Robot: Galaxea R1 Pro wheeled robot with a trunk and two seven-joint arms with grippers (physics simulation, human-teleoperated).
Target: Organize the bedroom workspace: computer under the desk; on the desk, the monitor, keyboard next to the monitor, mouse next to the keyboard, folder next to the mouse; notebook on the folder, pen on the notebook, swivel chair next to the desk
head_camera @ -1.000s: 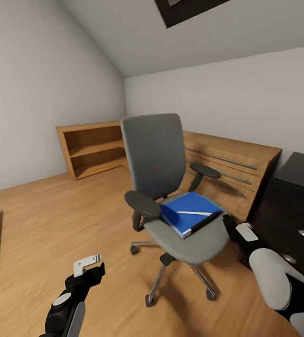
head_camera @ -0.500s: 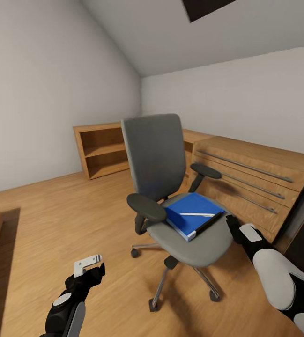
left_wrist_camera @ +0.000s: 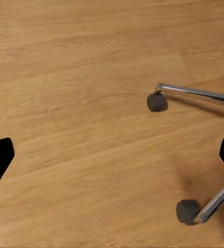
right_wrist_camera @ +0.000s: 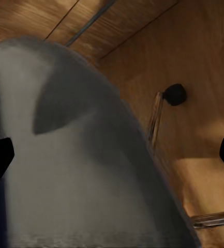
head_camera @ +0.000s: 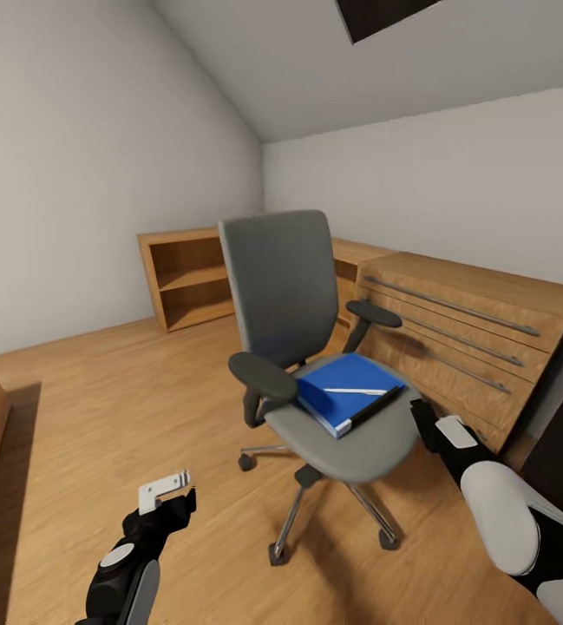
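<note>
Fingers of both grippers stand wide apart, holding nothing: the left gripper (head_camera: 166, 495) hangs at seven o'clock over the floor (head_camera: 99, 408), the right gripper (head_camera: 422, 417) just beside the chair (head_camera: 298, 330) seat's edge. On that seat lies the blue folder (head_camera: 346, 392), a pen (head_camera: 356, 391) atop it.
</note>
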